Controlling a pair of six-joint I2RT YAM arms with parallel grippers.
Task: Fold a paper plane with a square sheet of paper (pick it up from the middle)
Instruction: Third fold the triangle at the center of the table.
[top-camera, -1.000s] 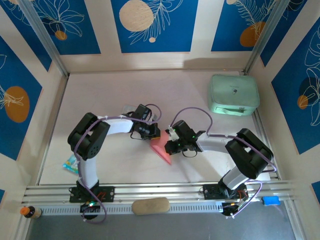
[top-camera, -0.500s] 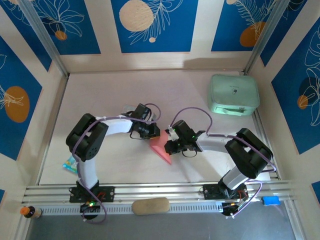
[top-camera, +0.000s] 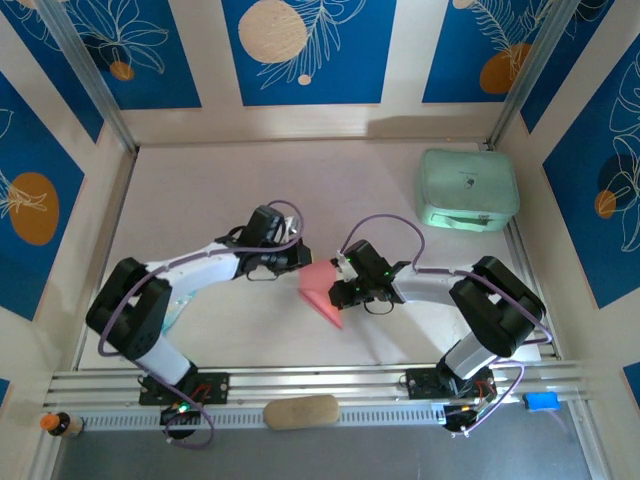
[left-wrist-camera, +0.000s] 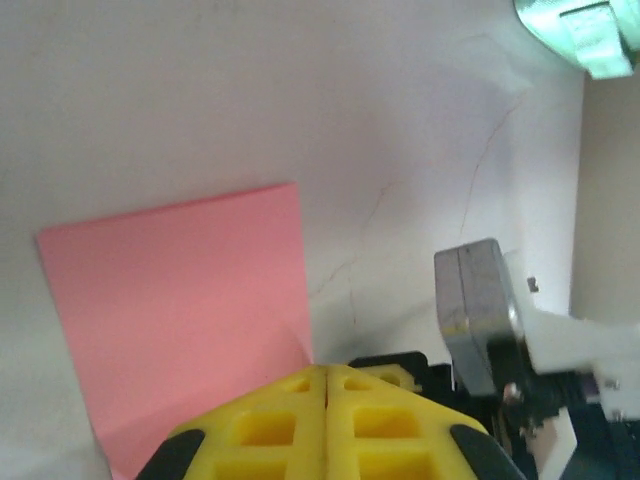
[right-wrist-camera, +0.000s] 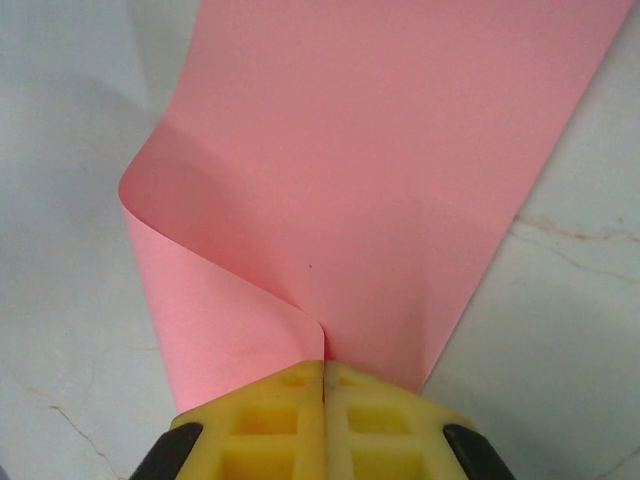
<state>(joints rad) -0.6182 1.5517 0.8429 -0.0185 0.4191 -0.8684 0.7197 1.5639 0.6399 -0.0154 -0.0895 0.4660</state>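
left arm (top-camera: 190, 270) swung out leftward since half second ago, elbow now far out; left pincer (left-wrist-camera: 327, 375) raised above upper-left edge of square sheet (left-wrist-camera: 180, 300). pads pressed together, square sheet flat on counter (left-wrist-camera: 200, 90) well below tips. right pincer (right-wrist-camera: 325, 370) pinching curled-over corner of square sheet, rest spreading ahead. mint-green case (top-camera: 467, 190) far right, lid mark too small to read.
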